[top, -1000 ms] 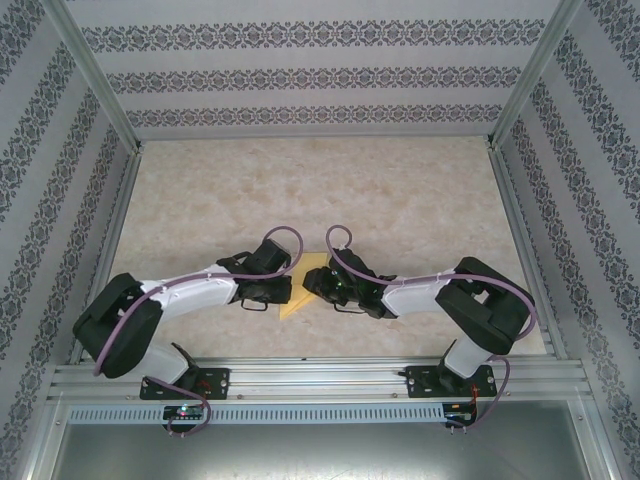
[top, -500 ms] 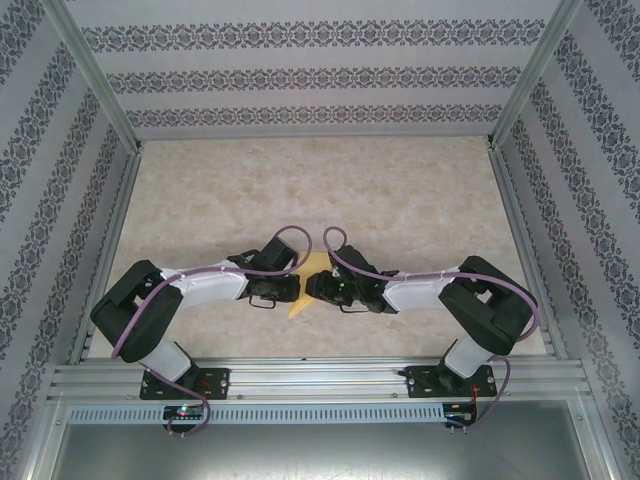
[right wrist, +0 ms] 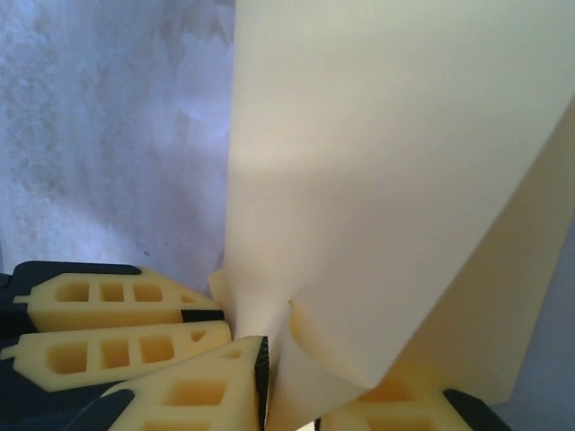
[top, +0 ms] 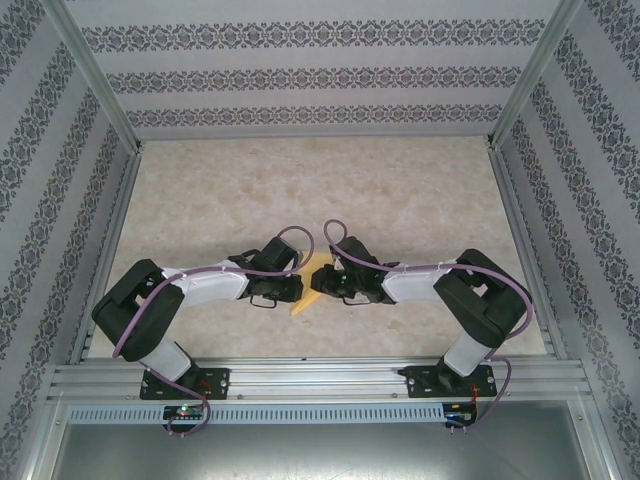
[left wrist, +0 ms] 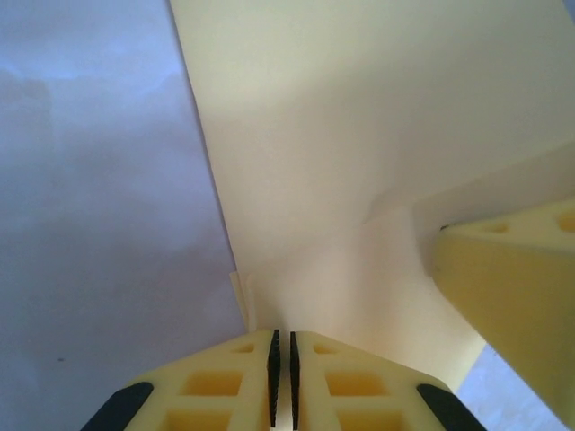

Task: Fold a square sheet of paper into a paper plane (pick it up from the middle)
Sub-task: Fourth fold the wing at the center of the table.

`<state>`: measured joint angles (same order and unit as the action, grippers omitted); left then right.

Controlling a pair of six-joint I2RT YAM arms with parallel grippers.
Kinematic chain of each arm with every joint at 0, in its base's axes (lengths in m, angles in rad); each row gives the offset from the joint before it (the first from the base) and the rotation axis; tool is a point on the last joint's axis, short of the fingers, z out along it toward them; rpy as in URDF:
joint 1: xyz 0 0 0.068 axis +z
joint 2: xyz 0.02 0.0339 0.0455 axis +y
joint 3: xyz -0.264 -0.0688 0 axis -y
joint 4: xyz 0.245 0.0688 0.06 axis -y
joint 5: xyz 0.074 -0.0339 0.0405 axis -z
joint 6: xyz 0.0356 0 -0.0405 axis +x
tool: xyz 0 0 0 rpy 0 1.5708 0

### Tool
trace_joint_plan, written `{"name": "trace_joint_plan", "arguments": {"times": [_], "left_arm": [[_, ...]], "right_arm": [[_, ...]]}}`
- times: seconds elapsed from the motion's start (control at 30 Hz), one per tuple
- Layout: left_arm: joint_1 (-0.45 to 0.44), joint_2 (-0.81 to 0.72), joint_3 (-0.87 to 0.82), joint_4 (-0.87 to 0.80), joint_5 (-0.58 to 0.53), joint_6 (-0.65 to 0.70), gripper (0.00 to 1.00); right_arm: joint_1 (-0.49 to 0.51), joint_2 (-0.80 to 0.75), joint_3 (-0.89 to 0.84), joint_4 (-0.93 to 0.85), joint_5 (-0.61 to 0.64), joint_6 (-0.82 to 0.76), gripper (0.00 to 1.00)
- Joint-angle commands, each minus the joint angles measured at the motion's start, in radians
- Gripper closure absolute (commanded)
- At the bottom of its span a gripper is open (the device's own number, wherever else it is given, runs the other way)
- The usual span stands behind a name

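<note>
- The sheet of paper [top: 302, 303] is yellow and partly folded. It sits between the two claws, over the near middle of the tabletop [top: 400, 190], with one pointed corner sticking out toward the near edge.
- From the left wrist, the sheet of paper [left wrist: 359, 135] spreads away from the fingers as a broad pale surface. A fold line runs across it, and one straight edge crosses the tabletop [left wrist: 90, 224].
- From the right wrist, the sheet of paper [right wrist: 377, 162] rises as a tall panel. It gathers into a crumpled neck down at the fingers, with the tabletop [right wrist: 108, 135] behind it on the left.
- The left claw [left wrist: 281, 359] is closed to a thin slit, and the paper's edge runs down into that slit, so it is pinching the sheet. From above, the left claw [top: 297, 287] meets the sheet from the left.
- The right claw [right wrist: 287, 382] is narrowed around the gathered neck of paper and has it between its pads, still part open. From above, the right claw [top: 316, 282] reaches in from the right, just beside the left one.
- Each wrist camera also catches the other claw. A yellow finger [left wrist: 512, 287] stands at the right of the left wrist picture, and two yellow fingers [right wrist: 108, 314] lie at the lower left of the right wrist picture.
- Purple cables [top: 285, 235] loop over both wrists.
- Patterned walls [top: 320, 75] enclose the marbled tabletop on three sides.
</note>
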<state>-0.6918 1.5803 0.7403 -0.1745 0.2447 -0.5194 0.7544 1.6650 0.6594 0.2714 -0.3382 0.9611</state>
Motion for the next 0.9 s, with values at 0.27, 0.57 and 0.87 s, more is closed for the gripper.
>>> {"name": "trace_joint_plan", "arguments": {"times": [0.27,0.57,0.87], "left_arm": [[-0.002,-0.184,-0.027,-0.044,-0.024,-0.023,0.66],[-0.054,-0.264,-0.090,-0.079,-0.078,-0.059,0.63],[-0.168,-0.174,-0.038,-0.100,-0.169,-0.057,0.59]], "right_arm": [[0.037,0.006,-0.025,0.083,0.052,0.096,0.85],[0.065,-0.017,-0.044,0.059,0.138,0.146,0.84],[0.063,-0.035,-0.057,0.083,0.119,0.151,0.91]]}}
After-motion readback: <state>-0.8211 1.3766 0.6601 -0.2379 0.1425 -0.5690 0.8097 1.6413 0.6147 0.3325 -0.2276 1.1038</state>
